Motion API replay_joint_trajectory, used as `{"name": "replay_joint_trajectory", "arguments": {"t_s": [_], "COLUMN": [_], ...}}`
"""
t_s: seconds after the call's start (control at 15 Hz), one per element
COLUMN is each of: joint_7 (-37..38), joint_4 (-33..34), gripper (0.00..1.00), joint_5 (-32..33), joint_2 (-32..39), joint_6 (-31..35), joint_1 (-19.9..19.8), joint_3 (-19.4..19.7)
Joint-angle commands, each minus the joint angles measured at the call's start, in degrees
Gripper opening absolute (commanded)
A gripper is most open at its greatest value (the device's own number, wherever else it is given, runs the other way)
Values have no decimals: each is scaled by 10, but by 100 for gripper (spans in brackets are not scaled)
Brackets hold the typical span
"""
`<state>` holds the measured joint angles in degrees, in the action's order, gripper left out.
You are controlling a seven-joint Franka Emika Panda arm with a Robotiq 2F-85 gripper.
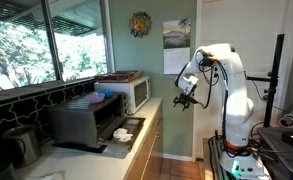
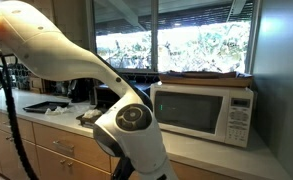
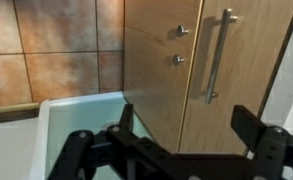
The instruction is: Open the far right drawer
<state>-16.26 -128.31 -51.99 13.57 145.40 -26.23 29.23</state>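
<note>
My gripper (image 1: 187,99) hangs in the air beside the end of the counter, apart from the cabinets. In the wrist view its two dark fingers (image 3: 186,128) are spread open with nothing between them. Light tan wooden fronts (image 3: 156,70) fill the wrist view behind the fingers, with two small round knobs (image 3: 180,45) and a long metal bar handle (image 3: 217,55). Drawer fronts under the counter show in both exterior views (image 1: 153,124) (image 2: 61,150) and all look closed. I cannot tell which front is the far right drawer; no drawer inside shows.
On the pale countertop (image 1: 136,135) stand a white microwave (image 1: 132,93) (image 2: 201,108) and a toaster oven (image 1: 86,122) with its door down. A dark kettle (image 1: 21,142) is in front. Brown floor tiles (image 3: 46,45) show in the wrist view. The arm's base (image 1: 241,150) stands close to the cabinets.
</note>
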Motion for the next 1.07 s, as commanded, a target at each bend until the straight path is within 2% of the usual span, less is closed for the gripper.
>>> {"name": "replay_joint_trajectory", "arguments": {"t_s": [0.0, 0.27, 0.33, 0.47, 0.6, 0.73, 1.0], "joint_7": [-71, -78, -64, -64, -64, -75, -81], "joint_4": [71, 132, 82, 93, 94, 130, 190], "gripper": [100, 100, 100, 100, 100, 100, 100], "joint_5": [-100, -94, -81, -80, -80, -109, -113], "joint_2": [109, 209, 147, 169, 162, 193, 245], "joint_6": [-90, -164, -126, -128, -129, -123, -126], "joint_1": [-73, -123, -100, -109, -106, -120, -141], "joint_3": [-59, -81, -76, -81, -81, -93, -114]}}
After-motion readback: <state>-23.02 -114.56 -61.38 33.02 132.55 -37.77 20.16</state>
